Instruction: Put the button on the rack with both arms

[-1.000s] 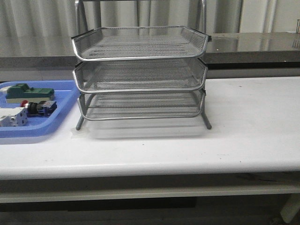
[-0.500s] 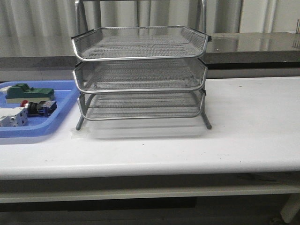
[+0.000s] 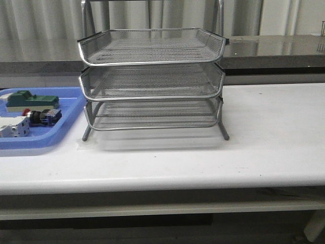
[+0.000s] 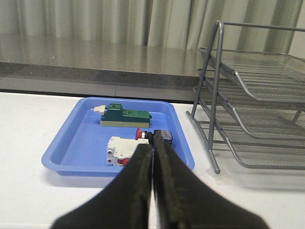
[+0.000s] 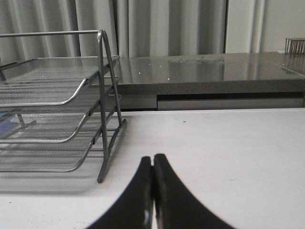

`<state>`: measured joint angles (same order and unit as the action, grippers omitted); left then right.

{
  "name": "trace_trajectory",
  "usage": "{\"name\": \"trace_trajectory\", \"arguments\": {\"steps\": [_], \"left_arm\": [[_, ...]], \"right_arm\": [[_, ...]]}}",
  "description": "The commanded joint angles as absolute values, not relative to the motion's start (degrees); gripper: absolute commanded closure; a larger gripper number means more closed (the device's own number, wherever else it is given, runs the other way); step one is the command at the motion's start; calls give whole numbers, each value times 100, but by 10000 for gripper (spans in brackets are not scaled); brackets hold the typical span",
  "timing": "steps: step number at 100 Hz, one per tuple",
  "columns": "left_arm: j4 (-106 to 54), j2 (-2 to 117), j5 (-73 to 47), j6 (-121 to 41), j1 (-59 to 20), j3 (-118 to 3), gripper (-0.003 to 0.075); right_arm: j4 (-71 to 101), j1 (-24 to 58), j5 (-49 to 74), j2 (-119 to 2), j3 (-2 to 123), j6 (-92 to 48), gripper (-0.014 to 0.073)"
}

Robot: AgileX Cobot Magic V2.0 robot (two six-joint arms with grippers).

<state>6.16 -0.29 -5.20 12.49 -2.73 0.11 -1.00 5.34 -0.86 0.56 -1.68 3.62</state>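
Red-capped button (image 4: 151,136) lies in the blue tray (image 4: 66,148) just beyond the left gripper (image 4: 153,143) — jaws pressed together (right gripper (image 5: 153,164) too) — so descending unopened could knock it aside.

Rack (image 3: 151,76): silver wire mesh w/ shiny chrome rims, metal legs. Tray (image 4: 66,148) ahead of left gripper (image 4: 153,148): blue plastic, smooth, slight sheen. In it, button (image 4: 153,136) just past the fingertips: glossy red head, black body, blue plastic rear; green block (image 4: 125,116) & white block (image 4: 118,150) look like matt plastic. Table (image 3: 264,132): white, smooth, semi-matt. Both grippers, incl. right (image 5: 153,163): black, matt fingers. Counter (image 5: 214,71) beyond: grey, polished, reflective. Curtain (image 5: 157,28): pale cloth, pleated.
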Motion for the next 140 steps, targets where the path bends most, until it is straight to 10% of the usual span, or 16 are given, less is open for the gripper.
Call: {"name": "trace_trajectory", "arguments": {"steps": [1, 79, 140], "left_arm": [[565, -225, -58, 1257, -257, 269, 716], [565, -225, -58, 1257, -257, 269, 716], [565, -225, -58, 1257, -257, 269, 716]], "right_arm": [[0, 498, -645, 169, 6, 357, 660], [630, 498, 3709, -3029, 3804, 357, 660], [2149, 505, 3471, -5277, 4045, 348, 612]]}}
